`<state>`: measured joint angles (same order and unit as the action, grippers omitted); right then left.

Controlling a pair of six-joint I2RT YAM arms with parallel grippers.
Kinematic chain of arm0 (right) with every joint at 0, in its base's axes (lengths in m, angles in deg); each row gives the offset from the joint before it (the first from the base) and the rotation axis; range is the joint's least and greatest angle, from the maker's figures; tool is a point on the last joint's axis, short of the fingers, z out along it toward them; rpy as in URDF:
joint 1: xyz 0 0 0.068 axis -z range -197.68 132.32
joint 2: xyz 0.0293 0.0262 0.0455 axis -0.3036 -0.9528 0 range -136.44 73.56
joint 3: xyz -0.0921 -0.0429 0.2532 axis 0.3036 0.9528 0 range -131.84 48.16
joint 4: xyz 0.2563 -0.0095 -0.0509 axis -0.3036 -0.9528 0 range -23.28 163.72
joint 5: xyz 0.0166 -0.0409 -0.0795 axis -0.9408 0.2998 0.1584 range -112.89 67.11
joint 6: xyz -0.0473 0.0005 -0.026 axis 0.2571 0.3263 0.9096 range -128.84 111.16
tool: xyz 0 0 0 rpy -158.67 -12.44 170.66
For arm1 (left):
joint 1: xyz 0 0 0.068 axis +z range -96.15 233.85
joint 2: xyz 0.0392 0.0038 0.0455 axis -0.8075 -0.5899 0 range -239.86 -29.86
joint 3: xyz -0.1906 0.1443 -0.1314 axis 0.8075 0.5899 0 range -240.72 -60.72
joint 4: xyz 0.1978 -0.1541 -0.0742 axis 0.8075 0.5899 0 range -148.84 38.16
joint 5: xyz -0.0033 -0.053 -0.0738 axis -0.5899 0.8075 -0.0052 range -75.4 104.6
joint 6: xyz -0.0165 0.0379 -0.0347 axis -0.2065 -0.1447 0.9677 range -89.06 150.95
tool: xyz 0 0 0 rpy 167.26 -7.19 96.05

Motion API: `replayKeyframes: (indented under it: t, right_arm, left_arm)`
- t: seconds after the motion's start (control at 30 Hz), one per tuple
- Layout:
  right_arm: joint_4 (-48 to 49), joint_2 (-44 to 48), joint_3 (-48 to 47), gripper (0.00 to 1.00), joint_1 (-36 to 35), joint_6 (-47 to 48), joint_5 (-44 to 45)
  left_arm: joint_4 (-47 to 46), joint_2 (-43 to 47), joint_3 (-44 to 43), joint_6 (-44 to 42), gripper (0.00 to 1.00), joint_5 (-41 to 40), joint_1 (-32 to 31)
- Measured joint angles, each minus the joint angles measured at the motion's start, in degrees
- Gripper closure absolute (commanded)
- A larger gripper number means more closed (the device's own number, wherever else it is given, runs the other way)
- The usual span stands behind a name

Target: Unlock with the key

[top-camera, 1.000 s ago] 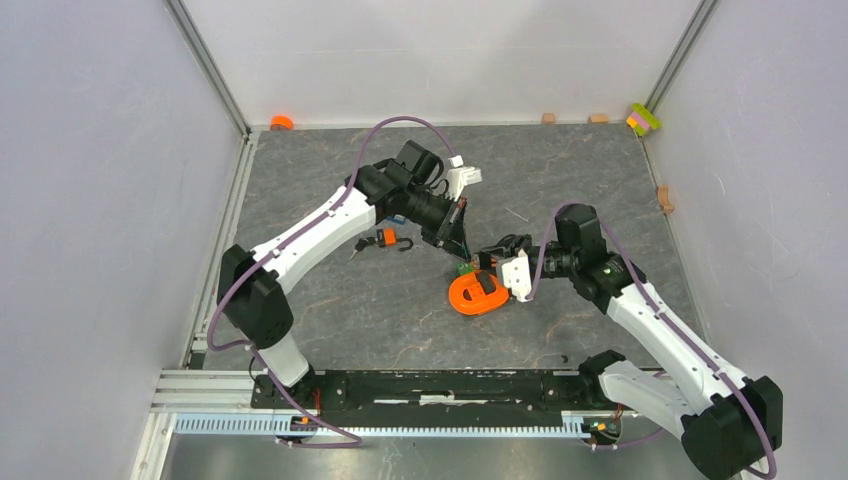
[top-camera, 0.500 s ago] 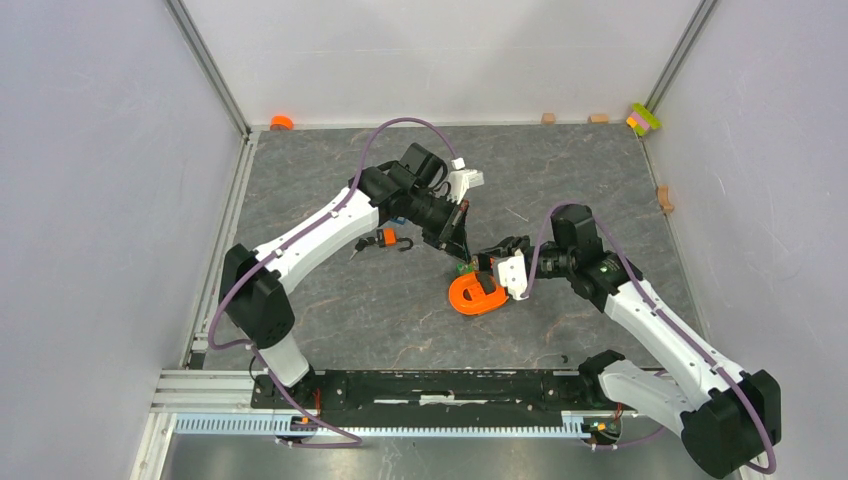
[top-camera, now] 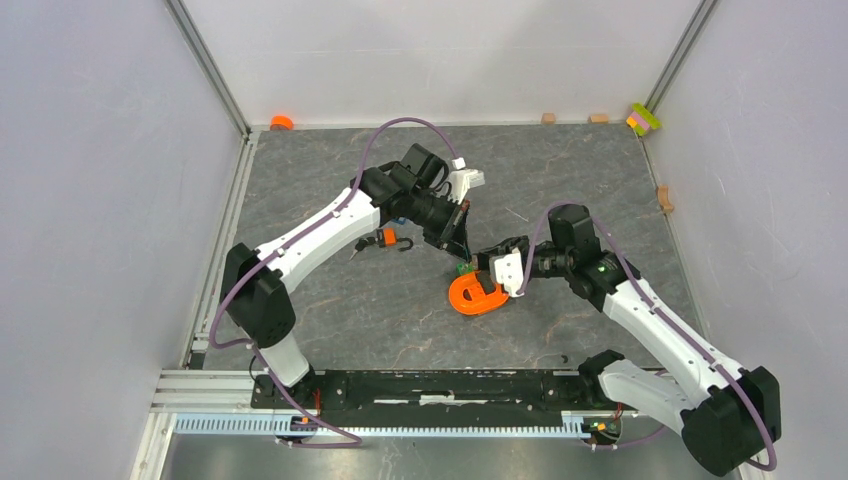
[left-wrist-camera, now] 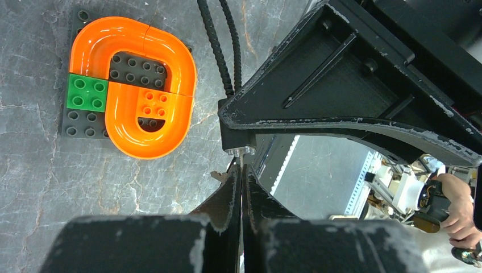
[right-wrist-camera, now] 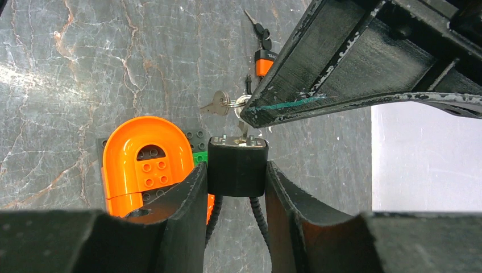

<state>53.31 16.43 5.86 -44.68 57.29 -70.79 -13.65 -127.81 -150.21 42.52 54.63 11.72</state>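
Note:
A small black lock (right-wrist-camera: 237, 168) on a thin black cable (left-wrist-camera: 221, 45) is gripped between the fingers of my right gripper (right-wrist-camera: 237, 170), which is shut on its body. The lock's silvery face points at my left gripper (left-wrist-camera: 241, 170). That gripper is shut on the key (left-wrist-camera: 243, 158). Only the key's thin silvery blade shows, bridging the fingertips and the lock's face (left-wrist-camera: 241, 151); its head is hidden between the fingers. In the top view the two grippers (top-camera: 458, 245) (top-camera: 484, 262) meet tip to tip above the orange ring-shaped piece (top-camera: 478, 295).
A spare silvery key (right-wrist-camera: 215, 106) hangs on a ring beside the left fingers. A small orange padlock (top-camera: 388, 238) lies on the table to the left. An orange cap (top-camera: 282, 122) and small blocks (top-camera: 645, 118) sit along the back edge.
My right arm has held the lock almost still. The left gripper has barely moved. Both grips are unchanged.

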Motion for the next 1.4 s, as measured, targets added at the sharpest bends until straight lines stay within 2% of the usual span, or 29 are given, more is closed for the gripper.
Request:
replayKeyframes:
  t: [0.47,0.77,1.07,1.17,1.4]
  right_arm:
    - [2.1,-0.8,0.0,1.00,-0.4,-6.5,1.1]
    - [2.4,-1.1,0.2,1.00,-0.4,-6.9,1.3]
    - [3.4,-1.0,0.5,1.00,-0.9,-6.5,1.5]
    - [4.1,-1.0,0.5,1.00,-1.3,-6.3,1.3]
    - [4.3,-1.0,0.5,1.00,-1.4,-6.2,1.3]
  left_arm:
    - [-3.9,0.0,2.3,1.4,0.98,-1.0,0.0]
    - [-4.6,0.0,2.7,1.6,0.98,-1.1,0.0]
    - [-5.1,1.6,3.7,1.5,0.61,-2.7,0.0]
    - [-5.8,2.8,3.8,1.5,0.58,-3.5,0.0]
    - [-6.8,5.4,4.6,1.5,0.58,-4.0,0.2]
